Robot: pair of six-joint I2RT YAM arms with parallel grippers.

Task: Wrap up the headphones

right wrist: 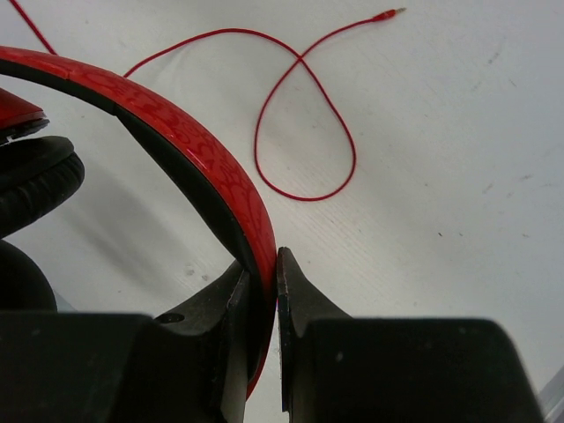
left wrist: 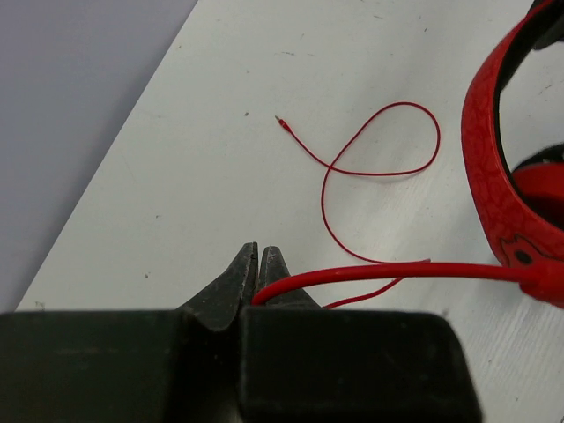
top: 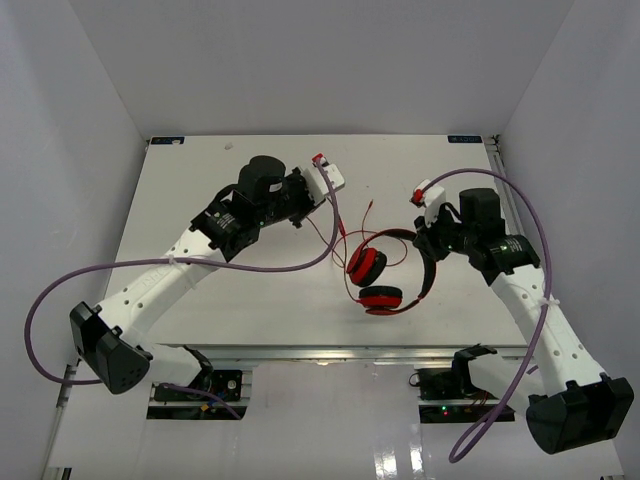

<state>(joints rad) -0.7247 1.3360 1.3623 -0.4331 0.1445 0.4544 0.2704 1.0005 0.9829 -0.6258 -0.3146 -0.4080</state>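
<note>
The red headphones [top: 381, 280] are held above the table's middle, their two earcups close together and the headband arching to the right. My right gripper [top: 425, 238] is shut on the headband [right wrist: 189, 145], which passes between its jaws [right wrist: 264, 262]; black earcup padding [right wrist: 35, 185] shows at the left. My left gripper [top: 300, 218] stands to the headphones' left, shut [left wrist: 258, 256] on the thin red cable [left wrist: 379, 270], which runs taut to the right toward the headband [left wrist: 485, 167]. The cable's free end lies in a loose loop [left wrist: 388, 145] on the table, ending in the plug [left wrist: 280, 119].
The white table [top: 220, 290] is boxed in by grey walls [top: 60, 180] on three sides. Thick purple robot cables [top: 290, 262] hang along both arms. The table's left edge [left wrist: 106, 167] is well away from my left gripper.
</note>
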